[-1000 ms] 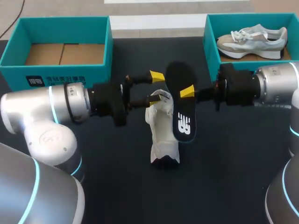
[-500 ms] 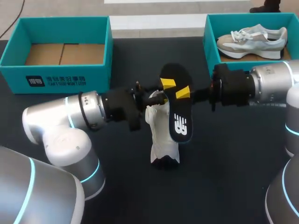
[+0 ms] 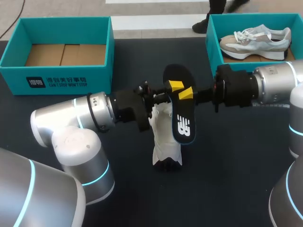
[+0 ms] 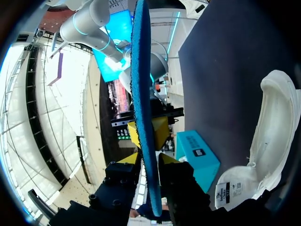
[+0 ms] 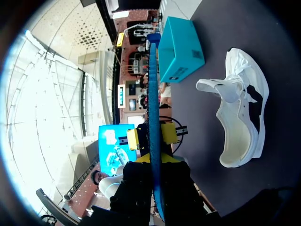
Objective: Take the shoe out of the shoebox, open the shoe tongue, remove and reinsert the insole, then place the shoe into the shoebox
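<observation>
Over the middle of the table (image 3: 236, 165), the right gripper (image 3: 185, 93) is clamped on the black insole (image 3: 182, 120), one yellow tip on the top face and the other out of sight beneath. The left gripper (image 3: 175, 86) comes in from the opposite side. Its fingers straddle the same upper end of the insole, and in its own wrist view they look pressed to both faces, so I take it to be gripping too. With two holds so close together, I'd say this is either a handover or a two-handed steadying, so the floppy sole can be aimed rather than dangled.

From both wrist cameras the insole runs edge-on between the fingers and hangs clear of the table. Directly below it the white shoe (image 3: 164, 142) rests on the table with its mouth gaping wide and tongue pulled back, which suits sliding the insole in again.

Further out, the left shoebox (image 3: 57, 75) stands at the far left corner and shows its brown cardboard bottom (image 3: 64, 54); I judge this is where the shoe belongs. The right shoebox (image 3: 214, 52), at the far right, holds a second shoe (image 3: 255, 40), grey and white, sitting upright on its sole.
</observation>
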